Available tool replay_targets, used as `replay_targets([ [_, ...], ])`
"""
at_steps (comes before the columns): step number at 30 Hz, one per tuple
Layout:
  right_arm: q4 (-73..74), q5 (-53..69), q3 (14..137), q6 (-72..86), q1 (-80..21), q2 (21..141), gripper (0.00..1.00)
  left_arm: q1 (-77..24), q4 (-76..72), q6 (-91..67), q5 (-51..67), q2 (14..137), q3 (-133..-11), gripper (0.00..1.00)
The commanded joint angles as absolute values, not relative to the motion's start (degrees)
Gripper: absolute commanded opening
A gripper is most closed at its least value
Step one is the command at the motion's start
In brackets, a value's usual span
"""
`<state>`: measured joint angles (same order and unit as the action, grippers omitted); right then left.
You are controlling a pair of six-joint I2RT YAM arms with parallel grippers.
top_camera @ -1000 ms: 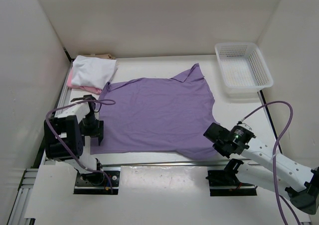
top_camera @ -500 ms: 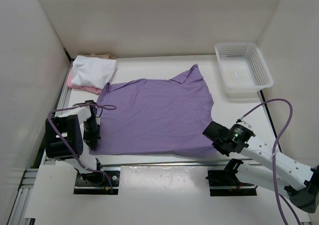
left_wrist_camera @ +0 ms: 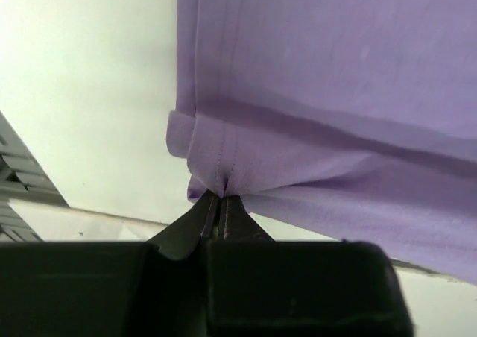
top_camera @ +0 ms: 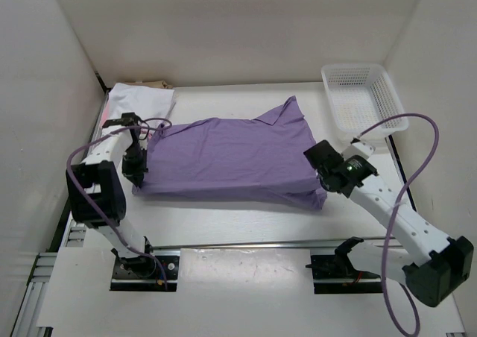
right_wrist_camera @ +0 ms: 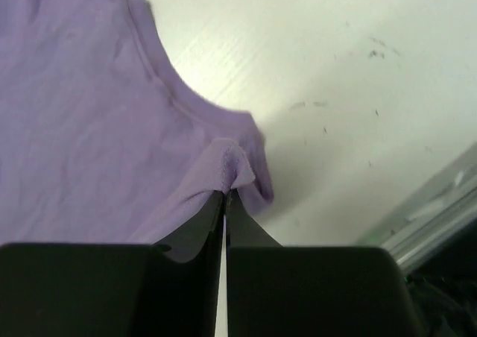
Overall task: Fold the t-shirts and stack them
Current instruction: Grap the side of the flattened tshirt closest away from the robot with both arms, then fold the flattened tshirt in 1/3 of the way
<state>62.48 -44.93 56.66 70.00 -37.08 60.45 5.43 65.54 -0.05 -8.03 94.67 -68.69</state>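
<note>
The lavender shirt (top_camera: 227, 154) is lying spread across the middle of the table (top_camera: 246, 218), mostly smooth, with its near hem gathered into a soft fold and one sleeve pointing far right. The left gripper (left_wrist_camera: 218, 203) is pinching the near-left hem corner, fingers pressed tight on the cloth. The right gripper (right_wrist_camera: 225, 195) is clamping the near-right corner the same way. Bare table is showing between the hem and the near rail. The folded white shirt (top_camera: 141, 98) is sitting far left, just beside the lavender cloth. The mesh basket (top_camera: 365, 98) is standing far right, apart.
</note>
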Motion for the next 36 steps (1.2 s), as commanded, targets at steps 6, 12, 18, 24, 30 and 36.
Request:
replay_targets([
  [6, 41.23, -39.38, 64.76, 43.53, -23.56, 74.51, 0.0, 4.83, 68.99, 0.0, -6.86, 108.01, -83.73, 0.1],
  [12, 39.99, -34.99, 72.15, 40.69, -21.09, 86.21, 0.0, 4.83, 70.05, 0.0, -6.24, 114.69, -89.65, 0.1],
  [18, 39.99, -34.45, 76.63, 40.08, -21.09, 93.5, 0.0, 4.83, 69.43, 0.0, -6.24, 117.6, -93.33, 0.1],
  [24, 42.0, -34.98, 81.81, 39.55, -20.57, 99.3, 0.0, 4.83, 65.22, 0.0, -10.7, 119.61, -98.6, 0.22],
  [30, 43.24, -34.98, 84.37, 39.02, -20.57, 101.86, 0.0, 11.94, 64.16, 0.0, -10.99, 120.67, -110.55, 0.44],
  [36, 43.77, -33.49, 86.48, 36.57, -21.71, 102.39, 0.14, 13.89, 64.16, 0.0, -8.36, 115.85, -101.48, 0.66],
])
